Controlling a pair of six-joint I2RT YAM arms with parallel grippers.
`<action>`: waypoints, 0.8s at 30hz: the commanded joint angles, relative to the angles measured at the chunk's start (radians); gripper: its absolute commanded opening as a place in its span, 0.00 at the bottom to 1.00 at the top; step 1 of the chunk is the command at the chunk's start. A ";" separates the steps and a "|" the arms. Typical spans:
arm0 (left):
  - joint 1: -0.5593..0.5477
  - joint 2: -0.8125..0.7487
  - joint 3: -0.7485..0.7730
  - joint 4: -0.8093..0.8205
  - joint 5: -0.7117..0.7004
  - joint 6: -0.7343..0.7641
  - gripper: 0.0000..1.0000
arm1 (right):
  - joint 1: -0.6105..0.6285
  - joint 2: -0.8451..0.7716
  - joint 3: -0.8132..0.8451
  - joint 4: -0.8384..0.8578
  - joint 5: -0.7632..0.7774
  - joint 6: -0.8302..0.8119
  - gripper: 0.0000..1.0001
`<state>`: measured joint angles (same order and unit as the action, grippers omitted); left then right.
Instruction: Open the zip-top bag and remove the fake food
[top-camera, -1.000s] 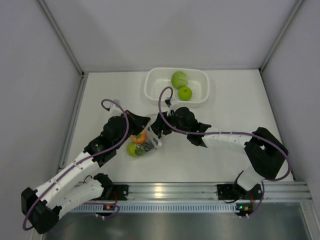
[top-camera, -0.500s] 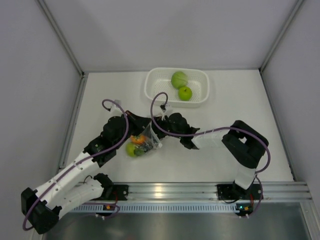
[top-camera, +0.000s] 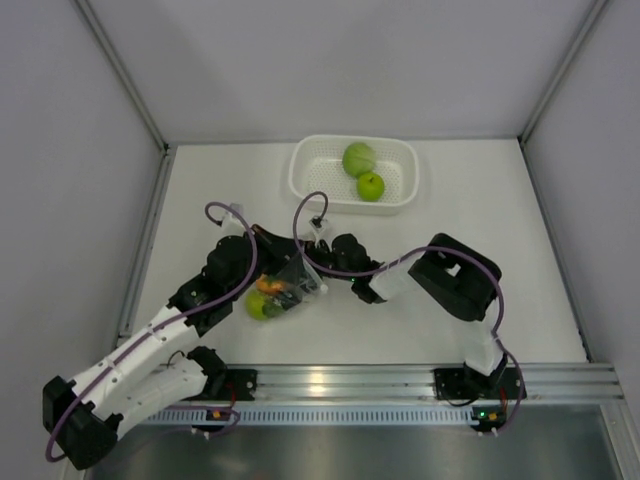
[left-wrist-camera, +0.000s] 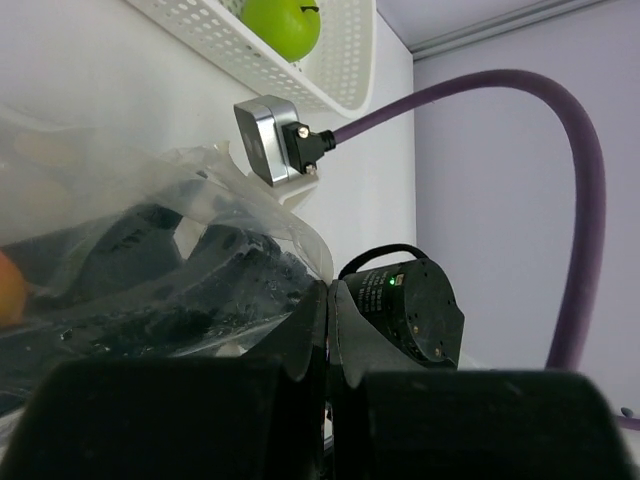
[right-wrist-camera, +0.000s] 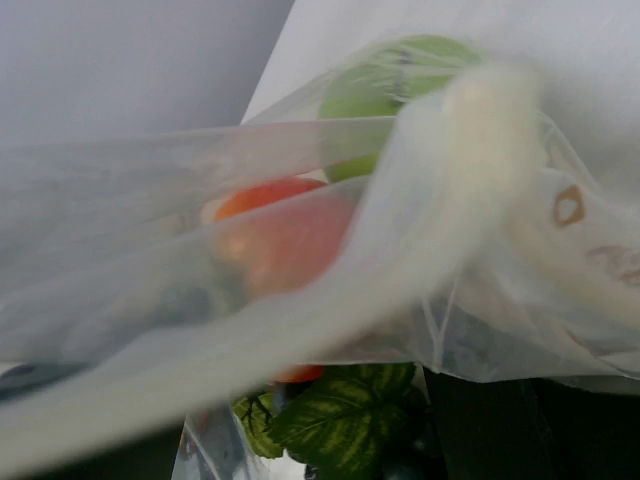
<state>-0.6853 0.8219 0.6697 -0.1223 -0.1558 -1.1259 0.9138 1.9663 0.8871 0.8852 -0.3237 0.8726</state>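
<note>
The zip-top bag lies at the table's middle left, between my two grippers. Inside it show a red-yellow apple, a green fruit and a dark grape bunch. My left gripper is shut on the bag's upper edge; in the left wrist view the jaws pinch the clear plastic. My right gripper is at the bag's right side, its fingers hidden by plastic. The right wrist view is filled by the bag, the red-yellow apple, a green fruit and a grape leaf.
A white perforated basket stands at the back middle with a pale green ball and a green apple in it. The basket also shows in the left wrist view. The right arm's elbow is well out to the right of the bag.
The right arm has folded leftward and its gripper has pushed further against the bag. The bag and its fruit have shifted slightly left and down. The left gripper keeps its hold.
</note>
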 joint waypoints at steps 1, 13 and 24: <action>0.001 -0.012 -0.021 0.082 0.018 -0.020 0.00 | 0.026 0.049 0.055 0.104 -0.006 0.034 0.83; 0.001 -0.012 -0.056 0.112 0.032 -0.029 0.00 | 0.040 0.091 0.070 0.017 0.187 0.043 0.74; 0.001 -0.052 -0.041 0.112 0.016 -0.005 0.00 | 0.023 -0.118 -0.092 -0.173 0.495 -0.023 0.68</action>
<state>-0.6834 0.7940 0.6167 -0.0967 -0.1455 -1.1431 0.9413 1.9339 0.8310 0.7639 0.0498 0.8925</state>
